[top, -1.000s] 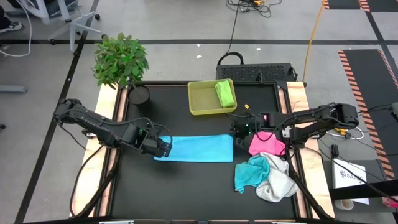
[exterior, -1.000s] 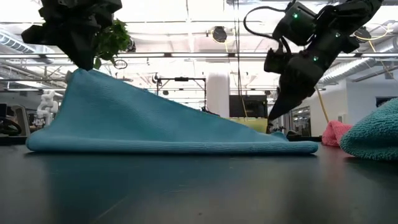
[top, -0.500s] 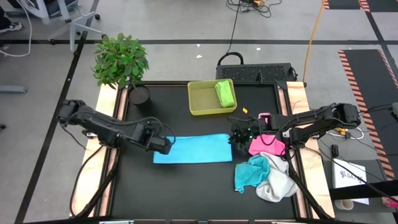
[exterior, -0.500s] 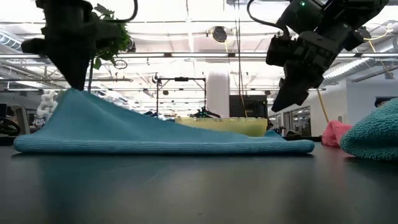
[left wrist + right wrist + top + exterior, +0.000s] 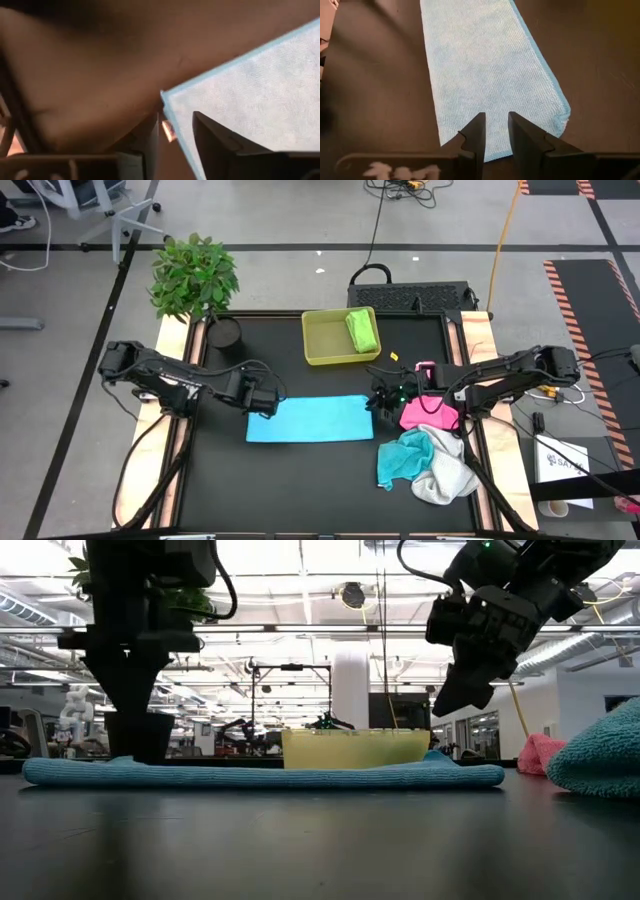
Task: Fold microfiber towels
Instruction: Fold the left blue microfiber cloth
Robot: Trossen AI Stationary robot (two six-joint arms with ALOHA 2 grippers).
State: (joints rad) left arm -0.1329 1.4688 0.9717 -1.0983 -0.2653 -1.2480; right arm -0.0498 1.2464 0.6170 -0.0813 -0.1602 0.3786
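We see the light blue towel [image 5: 310, 419] flat on the table [image 5: 300, 480]. The left gripper [image 5: 266, 404] stands parted at its corner, holding nothing. The right gripper [image 5: 377, 400] hovers narrowly parted, empty.

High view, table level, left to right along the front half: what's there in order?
left gripper → light blue towel → right gripper → pink towel

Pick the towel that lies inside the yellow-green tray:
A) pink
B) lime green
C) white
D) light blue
B: the lime green towel lies in the tray, while the light blue towel lies flat on the table's middle and the pink and white ones lie by the right edge.
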